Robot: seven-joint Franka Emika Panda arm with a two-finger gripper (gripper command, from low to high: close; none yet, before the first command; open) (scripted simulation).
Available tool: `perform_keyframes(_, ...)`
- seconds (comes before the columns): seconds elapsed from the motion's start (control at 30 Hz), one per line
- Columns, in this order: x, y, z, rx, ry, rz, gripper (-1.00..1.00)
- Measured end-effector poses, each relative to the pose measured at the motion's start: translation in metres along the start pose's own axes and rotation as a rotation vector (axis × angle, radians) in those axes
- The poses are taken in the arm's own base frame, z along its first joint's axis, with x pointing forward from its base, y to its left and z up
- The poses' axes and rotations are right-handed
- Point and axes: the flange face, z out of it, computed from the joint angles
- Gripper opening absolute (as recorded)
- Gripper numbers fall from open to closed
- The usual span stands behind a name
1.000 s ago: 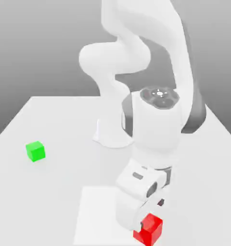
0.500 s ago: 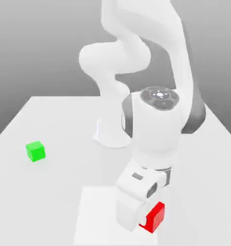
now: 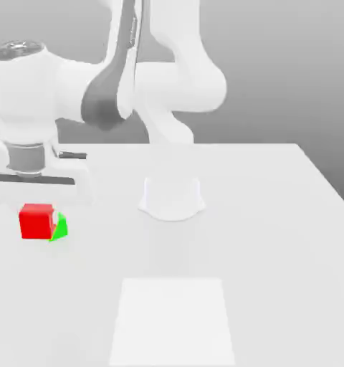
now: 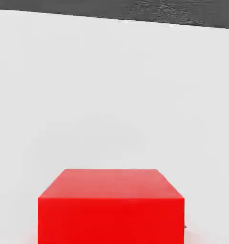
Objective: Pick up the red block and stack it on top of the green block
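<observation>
Red block [image 3: 36, 223] hung beneath the hand on the exterior view's left, and we took the gripper [image 3: 37, 214] to be closed on it. The contact itself was hard for us to make out, with white parts blending into one another around the block.

Behind it sat the green block [image 3: 61, 228], mostly hidden; we saw only a sliver of it past the red block's right side. We could not tell from this whether the two blocks touched, or how high the red one hung over the table [image 3: 275, 236].

The exterior view cut off the hand [image 3: 39, 190] at the left border and the upper part of the arm [image 3: 168, 79] at the top. It also gave us the arm's base [image 3: 173, 199] at the far side of the table, and a white square [image 3: 173, 319] lying flat on the near part.

From the hand view we got a close look at the red block, its upper face and one broad side, though the picture's border cut that side off. Beyond it stretched a pale surface, ending at a dark band [image 4: 111, 14]. A tiny dark speck showed just beside the block, too little of it for us to name.
</observation>
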Motion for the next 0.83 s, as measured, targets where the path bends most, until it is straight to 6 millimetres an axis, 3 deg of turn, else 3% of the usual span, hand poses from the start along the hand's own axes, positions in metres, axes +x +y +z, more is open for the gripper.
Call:
perform_keyframes(0.17,-0.031,0.087,0.018,0.018,-0.029,0.280,-1.00)
perform_keyframes(0.3,-0.067,0.134,0.037,0.047,-0.050,0.488,-1.00)
perform_keyframes(0.43,-0.074,0.141,0.056,0.060,-0.051,0.535,-1.00)
perform_keyframes(0.73,-0.076,0.137,0.101,0.060,-0.053,0.534,-1.00)
perform_keyframes(0.77,-0.077,0.136,0.106,0.059,-0.054,0.529,1.00)
perform_keyframes(0.83,-0.076,0.132,0.106,0.059,-0.054,0.519,1.00)
